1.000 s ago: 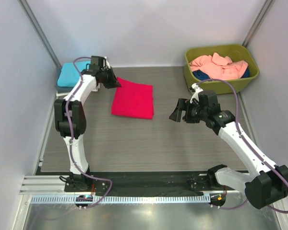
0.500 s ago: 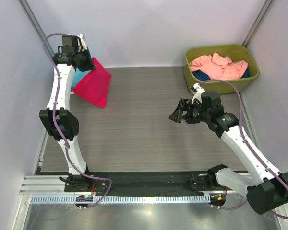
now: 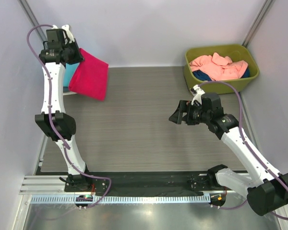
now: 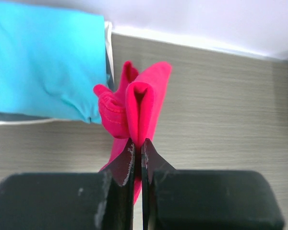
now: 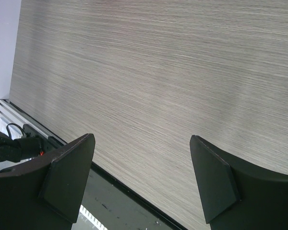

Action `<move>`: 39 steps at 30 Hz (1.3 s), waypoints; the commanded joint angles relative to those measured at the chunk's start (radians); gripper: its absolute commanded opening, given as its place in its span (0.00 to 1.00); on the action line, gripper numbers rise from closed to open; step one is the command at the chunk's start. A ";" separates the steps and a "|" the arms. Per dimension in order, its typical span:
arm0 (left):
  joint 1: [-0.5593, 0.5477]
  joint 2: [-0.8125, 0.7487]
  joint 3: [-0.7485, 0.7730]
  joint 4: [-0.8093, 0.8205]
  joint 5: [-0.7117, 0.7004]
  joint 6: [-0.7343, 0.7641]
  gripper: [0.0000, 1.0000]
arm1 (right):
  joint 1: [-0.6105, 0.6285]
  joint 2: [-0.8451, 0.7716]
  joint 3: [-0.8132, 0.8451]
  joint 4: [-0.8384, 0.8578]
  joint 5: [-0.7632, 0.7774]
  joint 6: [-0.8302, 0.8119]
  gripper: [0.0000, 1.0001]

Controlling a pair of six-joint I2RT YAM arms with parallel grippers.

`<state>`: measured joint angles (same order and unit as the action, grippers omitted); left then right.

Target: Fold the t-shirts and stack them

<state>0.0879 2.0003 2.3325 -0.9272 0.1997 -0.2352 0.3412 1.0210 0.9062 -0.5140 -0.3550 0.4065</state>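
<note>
My left gripper is shut on the folded crimson-pink t-shirt and holds it in the air at the far left, so that it hangs beside the folded turquoise t-shirt. In the left wrist view the pink cloth is pinched between the closed fingers, with the turquoise t-shirt to the left, on top of a white and a darker one. My right gripper is open and empty above the middle right of the table. Salmon-pink and dark blue t-shirts lie in the tub.
The olive-green plastic tub stands at the back right corner. White walls close the table at the back and on both sides. The wood-grain tabletop fills the right wrist view, with the black front rail at its lower left.
My left arm has lifted the crimson-pink t-shirt off the table and carried it up and to the left, next to the turquoise stack. The right arm has barely moved.
</note>
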 commanded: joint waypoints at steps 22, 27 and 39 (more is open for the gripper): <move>0.055 0.087 0.215 0.212 0.003 0.054 0.00 | 0.005 -0.018 -0.032 0.086 -0.041 0.020 0.86; 0.088 0.135 0.240 0.289 0.004 0.039 0.00 | 0.010 -0.006 -0.038 0.092 -0.042 0.023 0.86; 0.136 0.319 0.297 0.491 -0.036 0.050 0.00 | 0.015 0.063 -0.040 0.089 -0.019 0.017 0.86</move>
<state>0.1925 2.2921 2.5687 -0.6144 0.1608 -0.1860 0.3515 1.0710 0.8650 -0.4622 -0.3798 0.4217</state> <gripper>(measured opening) 0.021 0.862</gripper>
